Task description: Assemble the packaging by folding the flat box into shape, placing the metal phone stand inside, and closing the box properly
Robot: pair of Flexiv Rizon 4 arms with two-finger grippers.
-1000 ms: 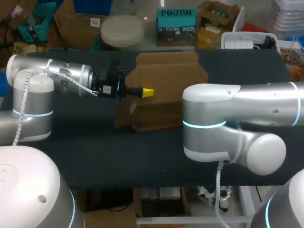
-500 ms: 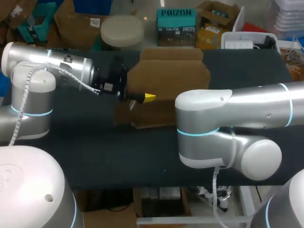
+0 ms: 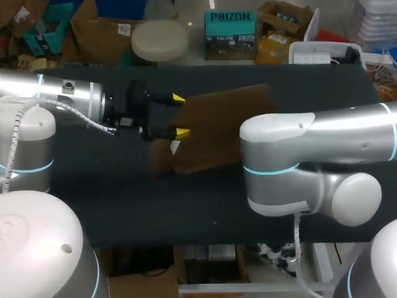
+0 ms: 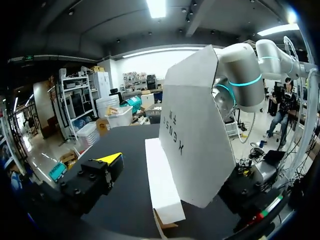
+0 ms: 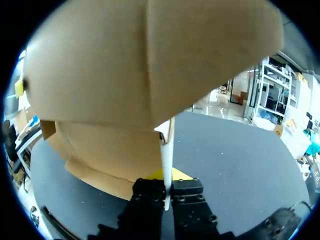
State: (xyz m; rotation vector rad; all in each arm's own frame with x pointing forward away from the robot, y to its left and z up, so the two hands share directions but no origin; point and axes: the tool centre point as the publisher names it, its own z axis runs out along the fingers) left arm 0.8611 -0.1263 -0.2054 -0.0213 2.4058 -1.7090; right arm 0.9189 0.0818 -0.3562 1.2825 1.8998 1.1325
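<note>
Though the brown cardboard box (image 3: 217, 133) is off the flat, with one broad panel tilted up over the dark table (image 3: 124, 198) near its middle, I would judge the folding only half done. It has no closed shape yet, the metal phone stand is nowhere to be seen, and loading and closing are both left. The right gripper (image 5: 166, 192) pinches a thin panel edge between its pressed-together fingers. The left gripper (image 3: 180, 115) stands spread wide at the box's left end with a raised flap between the fingers; whether it touches either I cannot tell. The board looks stiff and matte, white outside and brown inside, creased along straight scores, its corners cut at angles.
</note>
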